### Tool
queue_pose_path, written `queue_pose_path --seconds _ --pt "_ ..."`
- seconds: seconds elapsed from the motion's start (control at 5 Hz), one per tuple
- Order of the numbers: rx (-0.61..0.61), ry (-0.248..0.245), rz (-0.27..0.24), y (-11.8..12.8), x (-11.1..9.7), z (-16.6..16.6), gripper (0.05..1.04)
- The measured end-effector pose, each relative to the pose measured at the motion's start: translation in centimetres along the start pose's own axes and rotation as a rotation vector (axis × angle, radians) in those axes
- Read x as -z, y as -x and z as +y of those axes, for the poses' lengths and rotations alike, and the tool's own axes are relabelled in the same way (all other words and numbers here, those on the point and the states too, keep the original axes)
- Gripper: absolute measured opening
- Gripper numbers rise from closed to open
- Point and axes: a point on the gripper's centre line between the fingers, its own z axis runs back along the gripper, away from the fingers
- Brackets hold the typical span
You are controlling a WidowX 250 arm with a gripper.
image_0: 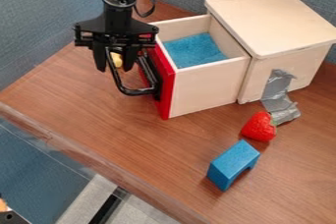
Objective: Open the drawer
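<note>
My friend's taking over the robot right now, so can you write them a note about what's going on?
Gripper: fingers open, hanging at the black handle; can't tell if they touch it.
Drawer: red front, sticking well out of the wooden box, blue inside showing.
Nearby: the strawberry and blue block are on the table, in front of the box.
Done: drawer is open.
Left: probably just moving the gripper clear of the handle; can't tell if the drawer slides out further.
</note>
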Motion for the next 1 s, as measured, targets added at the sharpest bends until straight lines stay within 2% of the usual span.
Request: queue_pose_path --seconds 0.2,0.4,0.6,0.8,1.0 --pt "0.133 0.046 0.001 0.0 -1.6 -0.1 0.955" --pt "0.192 0.106 0.007 -0.6 -4.2 0.7 1.008" --pt "0.429 0.152 0.136 -1.0 -7.0 1.2 1.003" --pt "0.684 0.153 0.209 0.8 -6.8 1.1 1.0" --pt "0.944 0.107 0.263 3.2 -5.9 0.9 1.0"
